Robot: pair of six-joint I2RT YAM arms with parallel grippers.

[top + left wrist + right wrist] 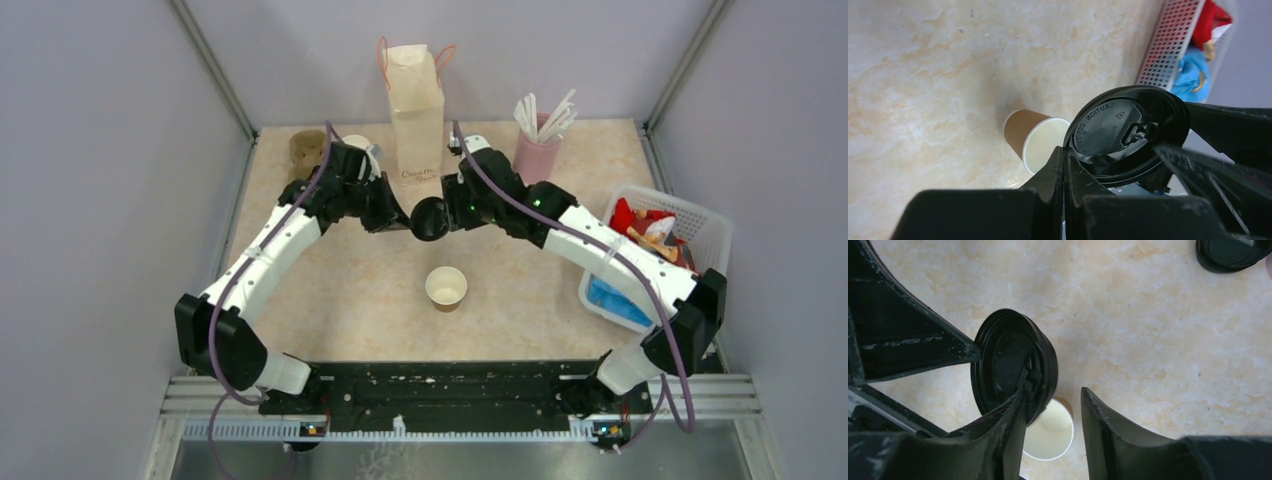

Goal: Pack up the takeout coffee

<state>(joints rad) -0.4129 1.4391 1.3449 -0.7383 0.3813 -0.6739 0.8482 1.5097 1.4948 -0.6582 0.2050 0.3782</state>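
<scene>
No lidded takeout coffee is in view. A brown paper cup (pixel 446 288) stands open and lidless mid-table, also under both wrists (pixel 1034 136) (pixel 1050 432). A round black lid (pixel 431 218) hangs in the air above and behind it. My left gripper (pixel 405 218) is shut on the lid's rim; in the left wrist view the gripper (pixel 1065 155) pinches the edge of the lid (pixel 1118 132). My right gripper (pixel 456 212) faces it from the right, open (pixel 1053 391), with the lid (pixel 1008 360) resting against its left finger only.
A tall paper bag (pixel 416 110) with handles stands at the back centre. A pink holder of straws (pixel 537 150) is to its right, a white basket (pixel 700 225) of packets at the right edge. Another black lid (pixel 1230 252) lies on the table.
</scene>
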